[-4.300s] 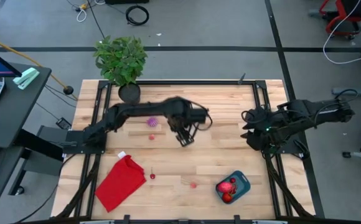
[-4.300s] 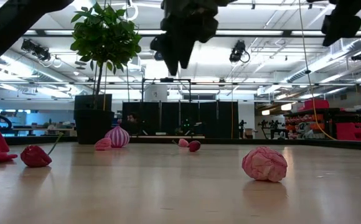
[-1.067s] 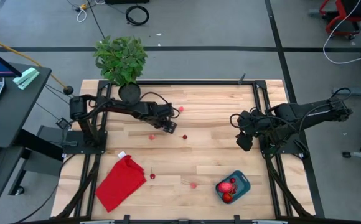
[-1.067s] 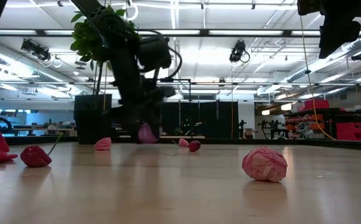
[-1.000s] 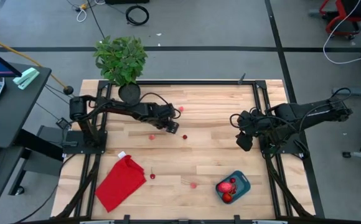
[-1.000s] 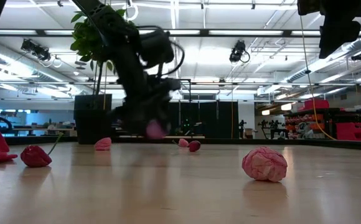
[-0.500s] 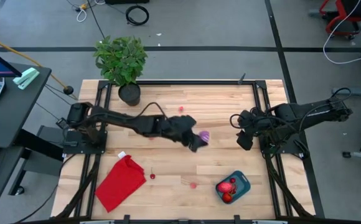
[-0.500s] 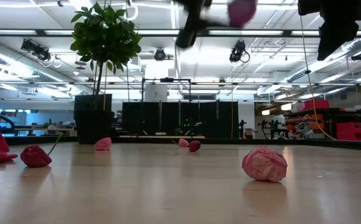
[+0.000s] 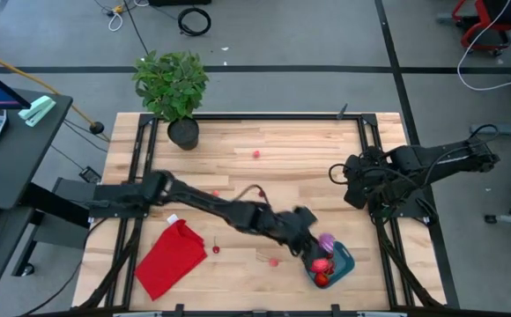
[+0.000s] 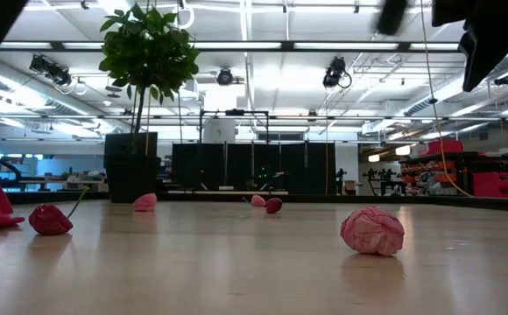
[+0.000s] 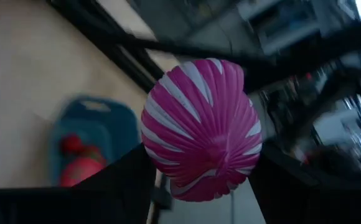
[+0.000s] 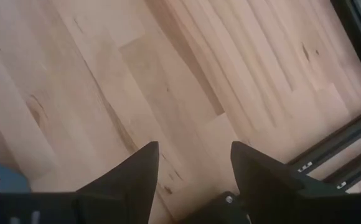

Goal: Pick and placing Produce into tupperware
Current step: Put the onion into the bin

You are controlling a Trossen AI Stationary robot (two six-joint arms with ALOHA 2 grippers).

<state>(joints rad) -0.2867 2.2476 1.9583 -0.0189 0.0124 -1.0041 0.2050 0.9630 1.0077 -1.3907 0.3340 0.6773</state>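
Observation:
The teal tub (image 9: 336,262) stands near the table's near right corner and holds red produce (image 9: 320,269). It also shows in the left wrist view (image 11: 115,130). My left gripper (image 9: 320,243) reaches across from the table's left and is shut on a purple-and-white striped onion (image 9: 327,239), just at the tub's far edge. My right gripper (image 9: 350,188) is open and empty above the table's right side, and its wrist view (image 12: 196,155) shows bare wood. Small red and pink pieces lie loose on the table (image 9: 274,261). My left gripper pinches the striped onion's two opposite sides (image 11: 162,168) between its two fingers (image 11: 127,180). The onion's round body stands out past the fingertips. It is lifted clear of the table, beside and above the tub.
A red cloth (image 9: 172,258) lies at the near left. A potted plant (image 9: 172,84) stands at the far left corner. Loose pieces (image 9: 215,249) lie far centre (image 9: 256,154), left of centre (image 9: 216,194) and beside the cloth. The low view shows a pink lump (image 10: 372,230).
My left gripper has carried the purple onion up off the table's far left part and across toward the near right edge, to the tub. The onion stays in the fingers, lifted clear.

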